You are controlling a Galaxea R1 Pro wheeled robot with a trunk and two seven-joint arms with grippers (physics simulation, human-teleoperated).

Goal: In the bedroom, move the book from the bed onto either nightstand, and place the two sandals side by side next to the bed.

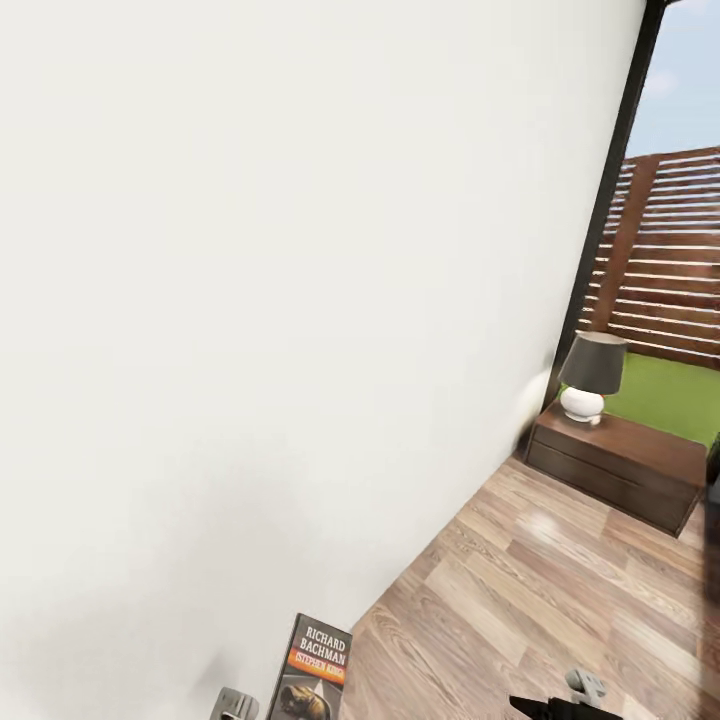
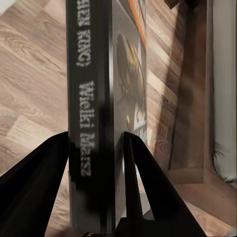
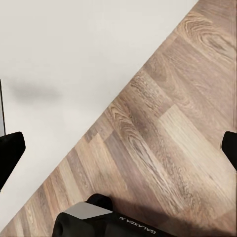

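One thin book (image 2: pixel 94 113) sat upright, clamped at its lower spine in the left pincer (image 2: pixel 96 148); the right pincer (image 3: pixel 118 148) gaped wide. Light and stiff (slick cover, probably); nightstand (image 1: pixel 615 460) well ahead by the window.

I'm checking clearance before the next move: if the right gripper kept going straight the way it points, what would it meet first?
Probably the wood-plank floor, close to where it meets the white wall; nothing stands between the open right gripper and it, though depth is unclear.
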